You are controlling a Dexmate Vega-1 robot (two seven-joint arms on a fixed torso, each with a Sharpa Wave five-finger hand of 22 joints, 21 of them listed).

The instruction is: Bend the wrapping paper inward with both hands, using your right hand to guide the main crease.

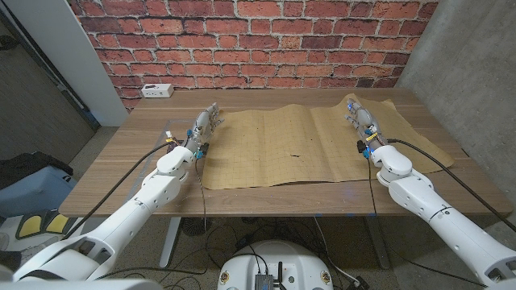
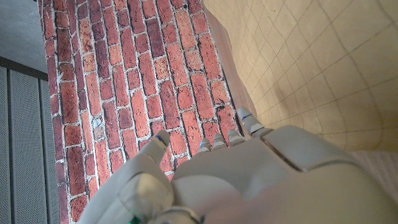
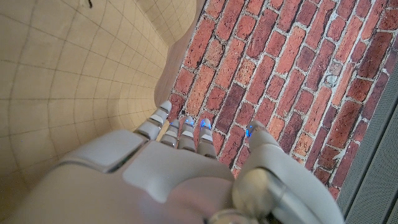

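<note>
Wrapping paper (image 1: 282, 145) lies w/ its far corners curled up; left hand (image 1: 205, 125) hovers open by the far-left edge, paper beside its fingertips (image 2: 245, 118); right hand (image 1: 361, 119) hovers open by the far-right edge.

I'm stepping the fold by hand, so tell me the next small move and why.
Probably sweep the right hand inward toward the sheet's middle, carrying its side over. The wrapping paper already curls up at the right hand, and the left hand sits at the opposite side, where the paper also lifts. Most of the sheet lies flat between them, so no crease is formed yet.
</note>
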